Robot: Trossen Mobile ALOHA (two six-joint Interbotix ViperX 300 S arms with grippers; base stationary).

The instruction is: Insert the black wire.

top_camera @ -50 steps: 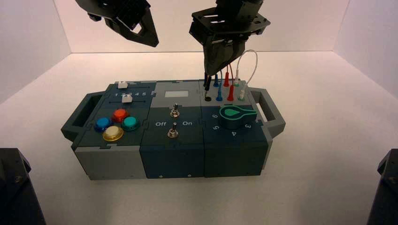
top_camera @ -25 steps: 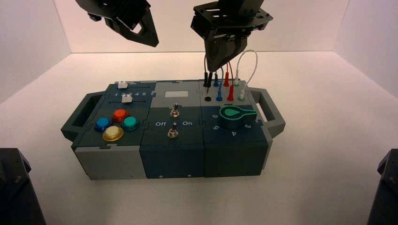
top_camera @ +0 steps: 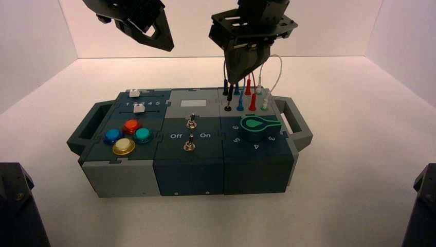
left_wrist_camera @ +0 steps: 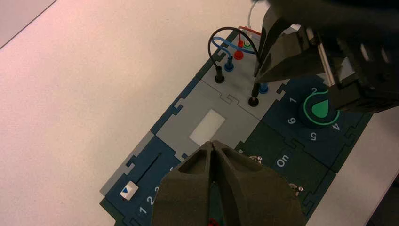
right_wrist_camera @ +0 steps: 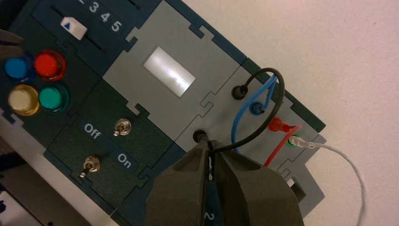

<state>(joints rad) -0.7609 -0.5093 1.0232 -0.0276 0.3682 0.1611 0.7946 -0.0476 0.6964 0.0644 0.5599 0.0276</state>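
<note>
The black wire (right_wrist_camera: 276, 89) loops over the grey jack panel (top_camera: 230, 102) at the box's back right. One plug (left_wrist_camera: 219, 75) sits in the rear left socket. My right gripper (top_camera: 232, 82) is shut on the other black plug (left_wrist_camera: 254, 90), holding it upright with its tip at the front left socket (right_wrist_camera: 200, 136); how deep it sits I cannot tell. In the right wrist view the wire leaves the right gripper (right_wrist_camera: 208, 143) at its tips. My left gripper (top_camera: 167, 46) hangs shut and empty above the box's back left.
Blue (right_wrist_camera: 241, 117), red (right_wrist_camera: 282, 139) and white (right_wrist_camera: 348, 165) wires fill the neighbouring sockets. A green knob (top_camera: 254, 127) lies just in front of the jack panel. Two toggle switches (top_camera: 190, 133), four coloured buttons (top_camera: 127, 136) and two sliders (top_camera: 137, 100) lie to the left.
My right gripper lifted the black plug, shifted it slightly right, then lowered it again over the front left socket. The left arm has not moved.
</note>
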